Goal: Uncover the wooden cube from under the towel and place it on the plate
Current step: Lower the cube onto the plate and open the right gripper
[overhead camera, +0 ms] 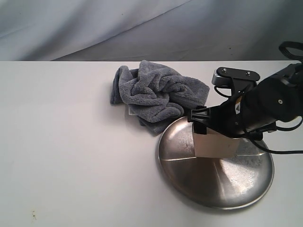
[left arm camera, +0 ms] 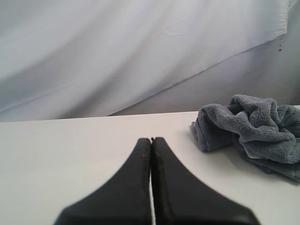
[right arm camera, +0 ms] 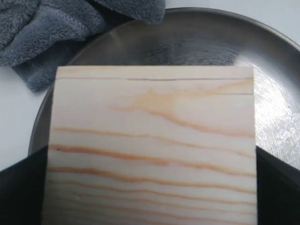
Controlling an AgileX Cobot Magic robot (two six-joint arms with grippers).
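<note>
Left gripper [left arm camera: 151,140]: jaws pressed together, empty, towel [overhead camera: 156,92] bunched ahead of it. Cube [overhead camera: 215,145] is uncovered and clamped in right gripper [right arm camera: 150,187], hung over plate [overhead camera: 222,189] directly beneath. Contact with plate cannot be told. Straight lowering and release are judged to remain; right arm is nearer.

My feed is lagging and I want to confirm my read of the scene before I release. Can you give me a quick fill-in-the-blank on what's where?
1. The right hand grips the wooden cube over the ____.
2. The crumpled towel beside the plate is dark ____.
3. The left hand is ____ and holds nothing.
Missing words: plate; grey; shut.
</note>
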